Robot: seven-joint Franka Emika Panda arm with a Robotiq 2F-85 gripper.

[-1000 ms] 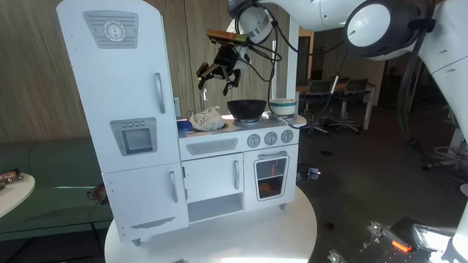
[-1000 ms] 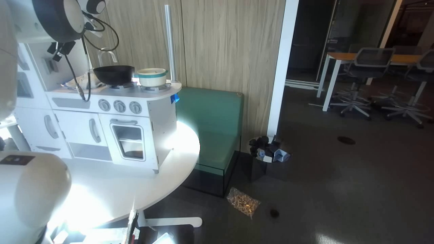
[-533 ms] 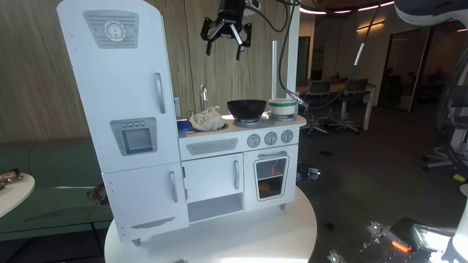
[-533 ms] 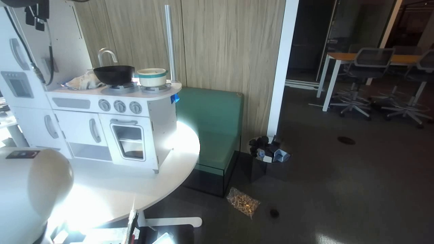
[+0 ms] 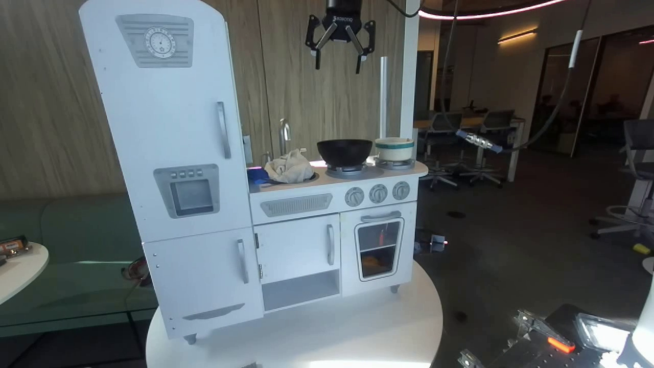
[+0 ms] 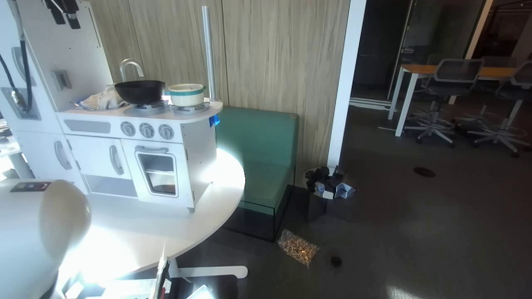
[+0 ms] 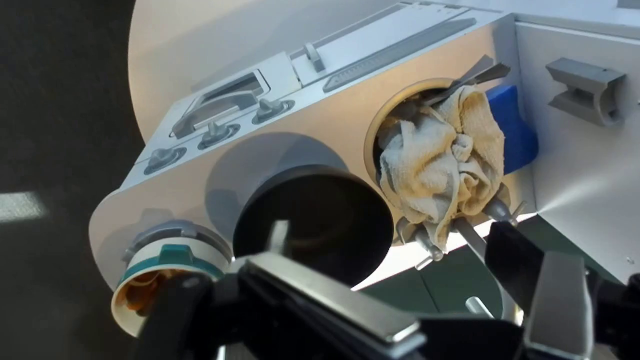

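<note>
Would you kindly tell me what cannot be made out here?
Gripper: in an exterior view, the top edge cuts off its upper part.
Sink: in the wrist view, the cloth hides much of its inside.
Pot: in the wrist view, the gripper covers part of its opening.
Black pan: in the wrist view, its inside is too dark.

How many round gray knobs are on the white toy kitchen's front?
3, in a row above the oven door. In an exterior view: left knob, middle knob, right knob. None in that row looks hidden.
</note>
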